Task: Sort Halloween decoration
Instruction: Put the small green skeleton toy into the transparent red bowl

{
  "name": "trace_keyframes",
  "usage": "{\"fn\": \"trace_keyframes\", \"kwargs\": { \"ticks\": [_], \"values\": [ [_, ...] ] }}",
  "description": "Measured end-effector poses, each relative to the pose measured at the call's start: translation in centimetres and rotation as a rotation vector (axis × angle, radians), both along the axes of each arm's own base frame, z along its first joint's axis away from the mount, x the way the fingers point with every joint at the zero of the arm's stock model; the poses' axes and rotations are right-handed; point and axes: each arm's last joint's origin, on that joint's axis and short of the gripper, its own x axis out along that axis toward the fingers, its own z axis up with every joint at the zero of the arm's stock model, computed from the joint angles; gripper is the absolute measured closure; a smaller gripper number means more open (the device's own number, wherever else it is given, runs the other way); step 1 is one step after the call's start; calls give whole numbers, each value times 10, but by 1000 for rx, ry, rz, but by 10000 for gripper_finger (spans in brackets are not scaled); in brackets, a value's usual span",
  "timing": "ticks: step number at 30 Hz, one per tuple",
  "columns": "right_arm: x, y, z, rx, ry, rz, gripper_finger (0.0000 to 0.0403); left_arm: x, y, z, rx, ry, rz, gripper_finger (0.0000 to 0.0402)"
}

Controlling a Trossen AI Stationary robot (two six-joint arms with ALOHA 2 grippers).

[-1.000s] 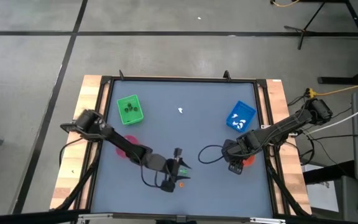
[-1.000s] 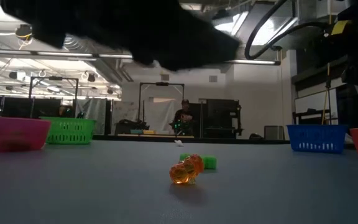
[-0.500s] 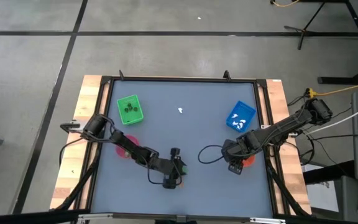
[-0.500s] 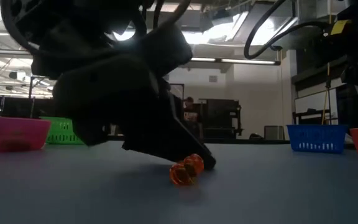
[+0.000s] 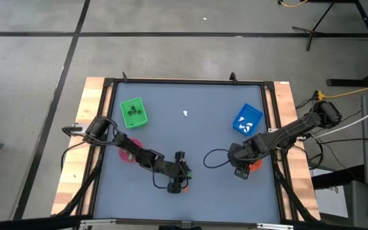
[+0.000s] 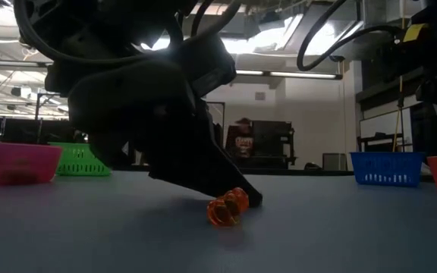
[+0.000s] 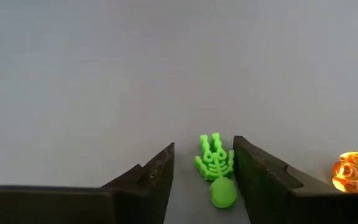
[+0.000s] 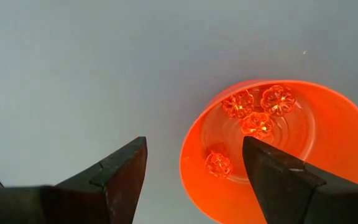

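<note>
A small green skeleton figure [image 7: 215,168] lies flat on the grey table. My left gripper [image 7: 204,155] is open and low at the table's near middle [image 5: 183,174], slanting down, with one finger on each side of the skeleton. An orange pumpkin figure [image 6: 227,207] lies on the table just beside that gripper, outside its fingers [image 7: 356,171]. My right gripper [image 8: 194,144] hangs open above the orange bowl [image 8: 278,143] at the right, pointing down. Several orange pumpkins lie in that bowl. My left gripper has the skeleton's ribs [image 7: 219,163] close against the inner side of one finger [image 7: 247,168], with a clear gap to the other finger. I cannot tell whether that finger touches it. The skeleton lies flat on the table.
A green tray [image 5: 133,112] with dark figures stands at the far left. A blue tray [image 5: 248,119] with white figures stands at the far right. A pink bowl [image 5: 126,154] sits partly under my left arm. One white figure [image 5: 185,114] lies at the far middle.
My left gripper has come down to the table near the orange pumpkin and tipped to a steeper slant. It now fills the low view and hides the green figure that showed behind the pumpkin. The pumpkin has stayed in place.
</note>
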Motion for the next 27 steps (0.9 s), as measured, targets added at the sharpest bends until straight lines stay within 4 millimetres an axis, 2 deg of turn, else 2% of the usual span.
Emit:
{"fn": "trace_keyframes", "kwargs": {
  "ticks": [17, 27],
  "values": [
    [0, 0, 0, 0, 0, 0, 139, -1, -1, 0, -1, 7, -12, 347],
    [0, 0, 0, 0, -1, 0, 139, -3, 0, 8, -1, 8, -24, 365]
  ]
}}
